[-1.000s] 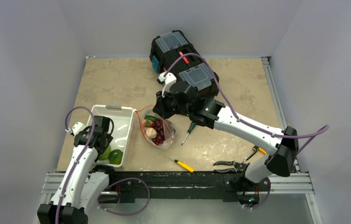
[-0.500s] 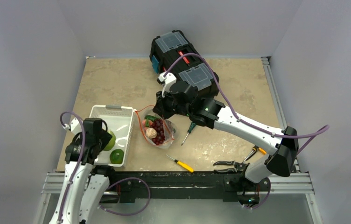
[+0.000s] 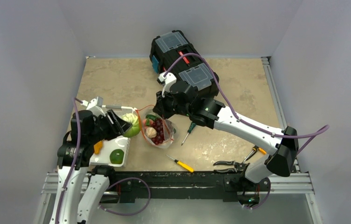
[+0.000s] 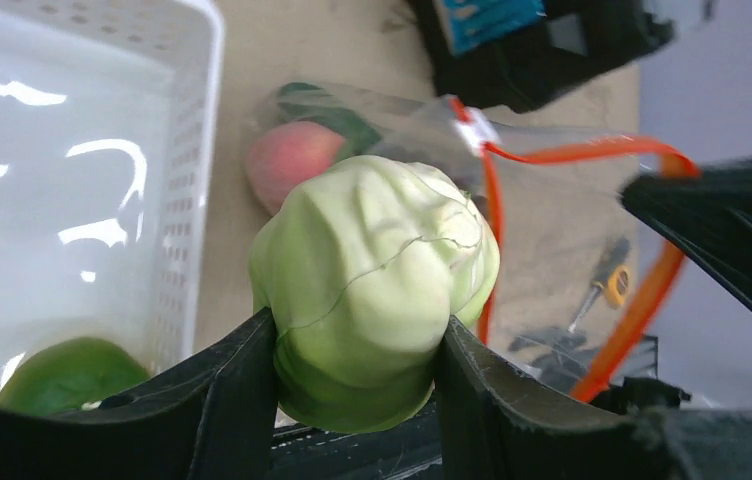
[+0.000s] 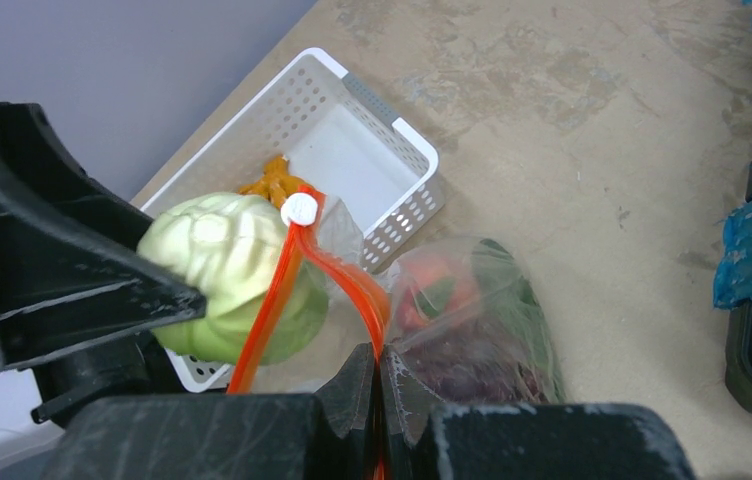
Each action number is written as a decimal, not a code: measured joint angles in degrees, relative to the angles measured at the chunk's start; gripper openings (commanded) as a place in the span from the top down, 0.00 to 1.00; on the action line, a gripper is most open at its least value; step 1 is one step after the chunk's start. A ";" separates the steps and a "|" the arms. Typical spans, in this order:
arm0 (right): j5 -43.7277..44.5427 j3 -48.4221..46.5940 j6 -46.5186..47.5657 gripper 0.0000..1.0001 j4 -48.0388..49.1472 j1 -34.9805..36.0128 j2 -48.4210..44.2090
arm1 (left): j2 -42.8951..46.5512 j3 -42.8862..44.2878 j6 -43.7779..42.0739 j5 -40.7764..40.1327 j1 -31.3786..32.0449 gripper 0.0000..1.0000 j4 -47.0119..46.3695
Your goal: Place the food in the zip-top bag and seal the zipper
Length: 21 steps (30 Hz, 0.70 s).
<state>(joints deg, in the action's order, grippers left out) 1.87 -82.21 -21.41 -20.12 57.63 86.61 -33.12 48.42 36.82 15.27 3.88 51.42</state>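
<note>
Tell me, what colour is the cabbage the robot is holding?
The cabbage is pale green; the left wrist view shows it best.

My work table (image 3: 117, 79) stood boxed in by plain, pale grey walls: the back wall (image 3: 178, 18), the left wall (image 3: 19, 70) and the right wall (image 3: 323, 60). Its top was a mottled beige, blotched darker in places, like worn stone. An aluminium rail (image 3: 272, 88) ran down its right edge, and a second rail (image 3: 299, 183) lay along the near edge, beside a black mounting plate (image 3: 164, 178). The light fell soft and even, leaving only faint shadows on the tabletop.
</note>
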 measured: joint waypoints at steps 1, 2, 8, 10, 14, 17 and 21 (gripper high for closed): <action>0.02 0.00 0.00 1.00 0.00 0.00 0.00 | 0.57 0.44 -0.70 1.95 -0.02 0.76 -0.52; 0.07 0.00 0.00 1.00 0.00 0.00 0.00 | 1.68 1.05 -1.86 4.50 -0.02 0.76 -1.22; 0.09 0.00 0.00 1.00 0.00 0.00 0.00 | 6.40 5.20 -6.43 15.34 -0.02 0.73 -4.09; 0.07 -0.02 0.00 1.00 0.00 0.00 0.02 | 6.36 6.12 -6.56 19.76 0.00 0.73 -6.21; 0.02 -0.07 0.00 1.00 0.00 0.00 0.02 | 4.37 6.23 -5.90 29.20 0.20 0.73 -11.34; -0.07 -0.07 0.00 1.00 0.00 0.00 0.02 | 1.46 6.23 -6.05 32.57 2.86 0.72 -13.68; -0.11 -0.26 0.00 1.00 -0.02 0.00 0.20 | -2.80 6.27 -8.31 29.77 11.91 0.76 -12.85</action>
<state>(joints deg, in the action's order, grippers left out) 1.76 -82.48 -21.41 -20.14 57.63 86.80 -35.92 54.70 28.51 45.04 15.79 38.57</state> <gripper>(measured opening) 0.004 0.499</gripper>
